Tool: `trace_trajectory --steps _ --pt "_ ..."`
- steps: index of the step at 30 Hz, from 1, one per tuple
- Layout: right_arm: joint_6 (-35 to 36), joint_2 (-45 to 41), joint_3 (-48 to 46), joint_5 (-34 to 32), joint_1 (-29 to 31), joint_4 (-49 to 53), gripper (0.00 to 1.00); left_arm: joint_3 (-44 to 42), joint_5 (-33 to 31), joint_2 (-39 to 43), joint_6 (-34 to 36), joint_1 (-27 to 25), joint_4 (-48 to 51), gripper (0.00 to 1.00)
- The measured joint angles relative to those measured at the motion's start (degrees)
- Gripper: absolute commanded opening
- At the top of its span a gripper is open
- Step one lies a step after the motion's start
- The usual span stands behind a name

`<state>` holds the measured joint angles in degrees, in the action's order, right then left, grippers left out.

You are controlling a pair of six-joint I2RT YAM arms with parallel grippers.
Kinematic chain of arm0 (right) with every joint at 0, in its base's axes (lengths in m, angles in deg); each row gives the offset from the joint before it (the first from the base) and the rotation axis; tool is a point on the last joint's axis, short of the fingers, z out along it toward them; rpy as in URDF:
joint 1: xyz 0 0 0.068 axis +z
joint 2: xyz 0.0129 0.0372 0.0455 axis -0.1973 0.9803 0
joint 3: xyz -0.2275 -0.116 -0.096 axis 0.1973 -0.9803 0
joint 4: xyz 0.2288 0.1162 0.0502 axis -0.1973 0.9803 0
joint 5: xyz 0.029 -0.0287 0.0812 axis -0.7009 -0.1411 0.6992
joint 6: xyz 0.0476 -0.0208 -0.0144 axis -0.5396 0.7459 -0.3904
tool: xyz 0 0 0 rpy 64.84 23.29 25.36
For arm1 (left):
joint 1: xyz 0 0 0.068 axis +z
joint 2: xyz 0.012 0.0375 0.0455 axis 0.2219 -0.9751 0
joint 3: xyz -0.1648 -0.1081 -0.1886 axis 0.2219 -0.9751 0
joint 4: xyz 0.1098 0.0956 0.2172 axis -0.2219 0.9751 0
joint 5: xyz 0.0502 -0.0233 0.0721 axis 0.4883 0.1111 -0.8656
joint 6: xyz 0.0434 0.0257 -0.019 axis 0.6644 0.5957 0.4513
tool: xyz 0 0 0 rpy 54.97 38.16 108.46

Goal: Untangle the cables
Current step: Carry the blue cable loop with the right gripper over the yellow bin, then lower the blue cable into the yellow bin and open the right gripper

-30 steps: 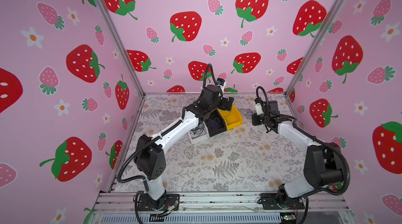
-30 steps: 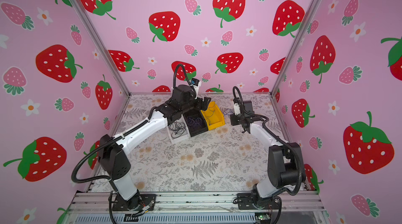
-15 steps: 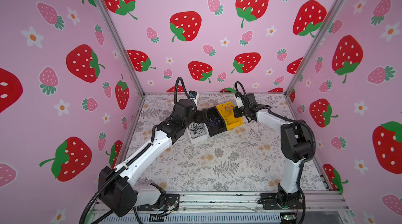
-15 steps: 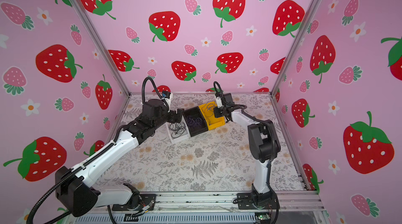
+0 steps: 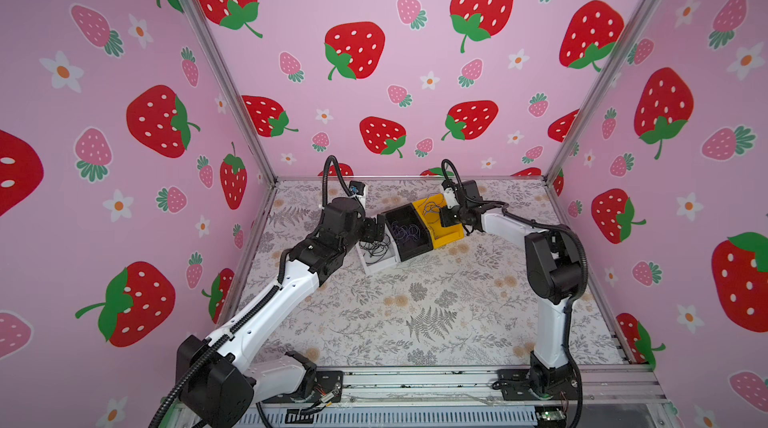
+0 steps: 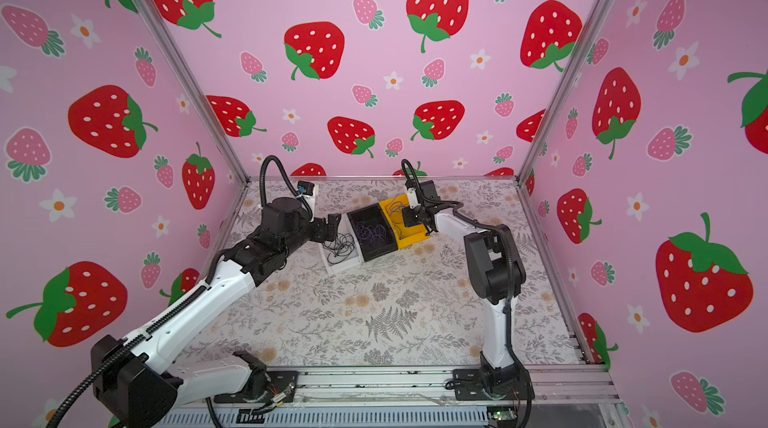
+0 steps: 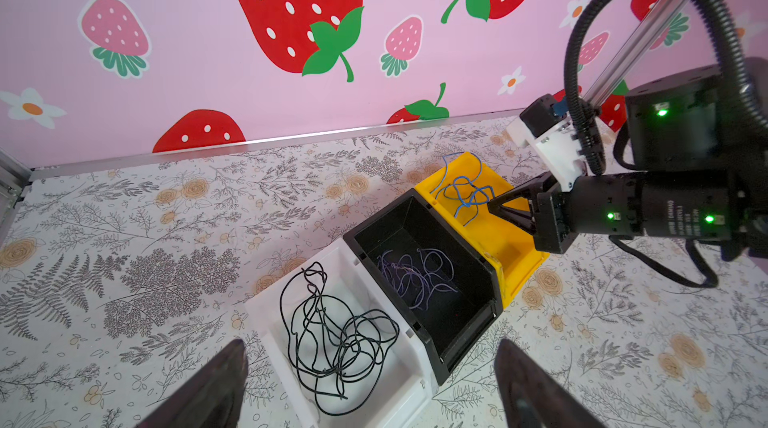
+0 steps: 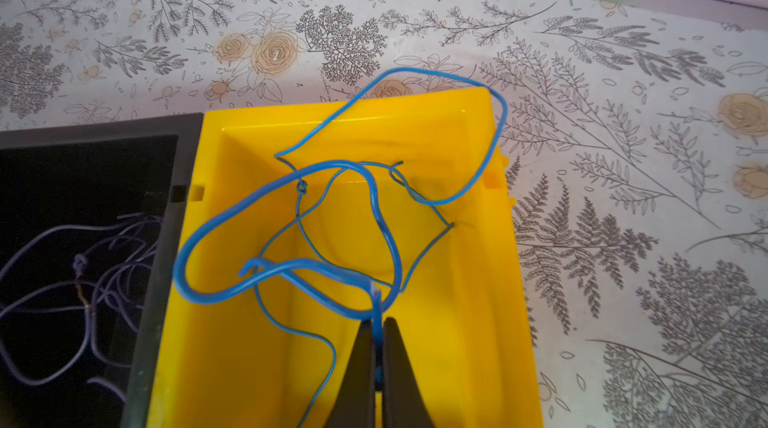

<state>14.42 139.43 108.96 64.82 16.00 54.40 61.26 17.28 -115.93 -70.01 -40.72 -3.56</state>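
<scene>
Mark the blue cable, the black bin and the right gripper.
blue cable [image 8: 336, 163]: right wrist view, top of its thick loop.
black bin [image 7: 457, 239]: left wrist view, bare inner side wall.
right gripper [image 8: 376, 324]: right wrist view, between the fingertips, shut on the blue cable.

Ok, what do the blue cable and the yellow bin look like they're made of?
Blue cable: probably plastic-insulated wire, smooth with a faint sheen; it keeps its kinks and springy loops rather than lying limp. Yellow bin: likely rigid moulded plastic, semi-gloss; uniform colour, crisp rim and a moulded notch in its side wall.
</scene>
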Motion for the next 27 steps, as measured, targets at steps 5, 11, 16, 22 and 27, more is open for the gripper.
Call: trace_trajectory --steps 5,11,16,22,27 --pt "-0.9 2.89 1.64 -1.2 0.85 0.11 0.21 0.0 0.02 0.0 -0.63 0.07 0.55 0.93" --pt "-0.87 3.28 1.7 -2.51 1.36 0.83 0.49 0.0 -0.02 0.0 -0.96 0.26 2.6 0.93" --pt "-0.72 0.57 1.7 -3.32 1.4 1.44 0.56 0.0 -0.02 0.0 -1.03 0.42 3.08 0.93" --pt "-6.25 -1.14 6.84 -2.75 1.27 1.22 0.52 0.0 0.0 0.0 -1.05 0.44 3.28 0.93" --pt "-12.81 1.29 10.6 -2.43 1.27 -0.13 0.49 0.0 0.02 0.0 -1.07 0.44 3.34 0.93"
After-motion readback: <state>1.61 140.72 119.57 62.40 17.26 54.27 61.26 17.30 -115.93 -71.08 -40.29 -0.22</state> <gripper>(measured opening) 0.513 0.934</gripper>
